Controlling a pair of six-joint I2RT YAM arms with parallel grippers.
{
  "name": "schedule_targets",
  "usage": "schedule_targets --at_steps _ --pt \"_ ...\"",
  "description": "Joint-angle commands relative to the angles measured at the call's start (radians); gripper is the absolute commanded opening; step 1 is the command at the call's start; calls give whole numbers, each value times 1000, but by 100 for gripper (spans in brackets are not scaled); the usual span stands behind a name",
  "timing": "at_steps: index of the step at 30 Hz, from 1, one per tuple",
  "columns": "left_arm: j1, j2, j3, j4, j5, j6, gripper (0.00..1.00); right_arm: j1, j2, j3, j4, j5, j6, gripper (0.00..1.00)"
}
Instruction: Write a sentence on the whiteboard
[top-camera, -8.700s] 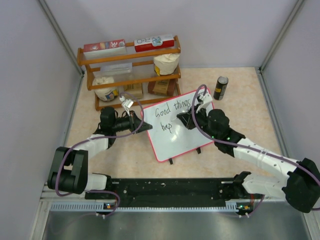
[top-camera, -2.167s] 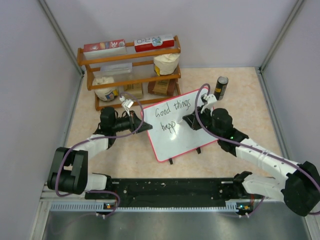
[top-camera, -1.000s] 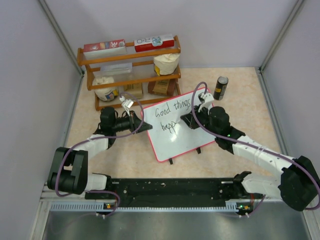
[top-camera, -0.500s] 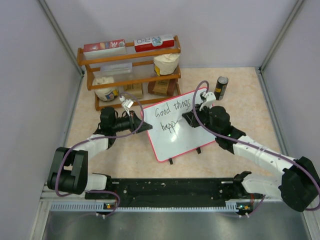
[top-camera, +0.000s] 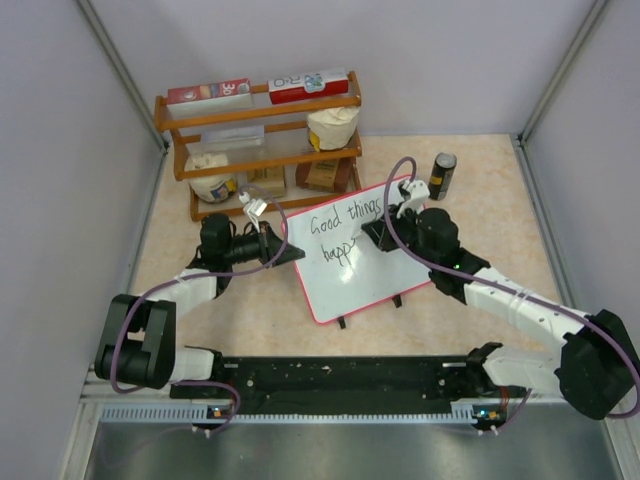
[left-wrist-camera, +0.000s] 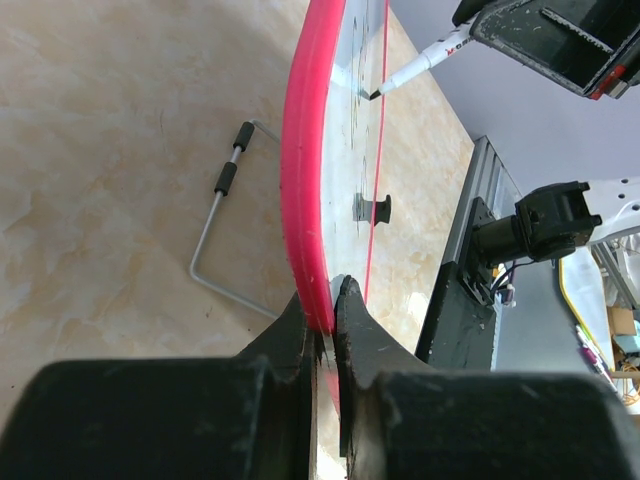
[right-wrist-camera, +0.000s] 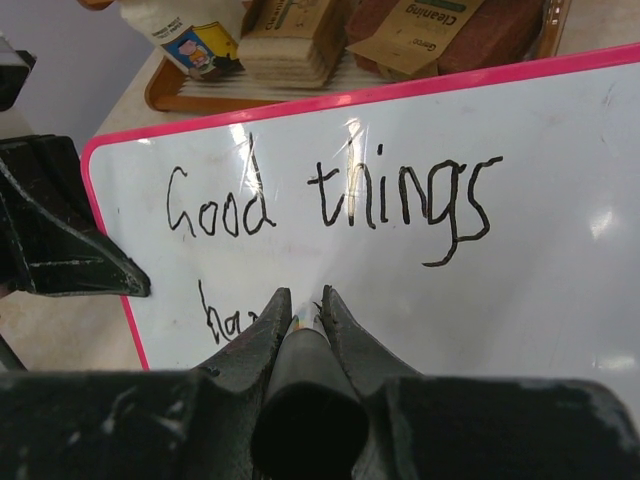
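- Whiteboard (top-camera: 370, 275) stands tilted on the table (top-camera: 500, 190), with a shelf (top-camera: 258, 110) just behind its top-left corner and open room rightward to a can (top-camera: 441, 175).
- Left gripper (left-wrist-camera: 322, 318) clamps its left edge.
- Right gripper (right-wrist-camera: 300, 305) grips a marker (left-wrist-camera: 420, 68), tip at the board.
- Sentence (right-wrist-camera: 330, 195) reads "Good things"; below, "happ" so far.

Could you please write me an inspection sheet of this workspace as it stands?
Surface: beige marbled table.
Job's things: whiteboard at centre; sentence reads "Good things", second line begun, "happ" so far.
Clutter: wooden rack of packets behind the board; dark can standing apart.
Grippers: left gripper shut on the whiteboard's red frame; right gripper shut on a marker, tip at the board.
Cables: purple cables along both arms; one loops over the board's far corner.
Surroundings: plain panel walls; boxes and loose items beyond the table.
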Motion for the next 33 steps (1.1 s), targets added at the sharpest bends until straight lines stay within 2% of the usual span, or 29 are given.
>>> schedule_targets --at_steps 1,21,33 --pt "-34 20 -54 -93 -20 237 0 -5 9 28 -2 -35 -13 0" --pt "-34 20 -54 -94 -20 237 0 -8 -45 -61 -73 -16 -35 0" --pt "-34 17 -54 -94 -21 237 0 -9 -77 -22 -65 59 -36 0"
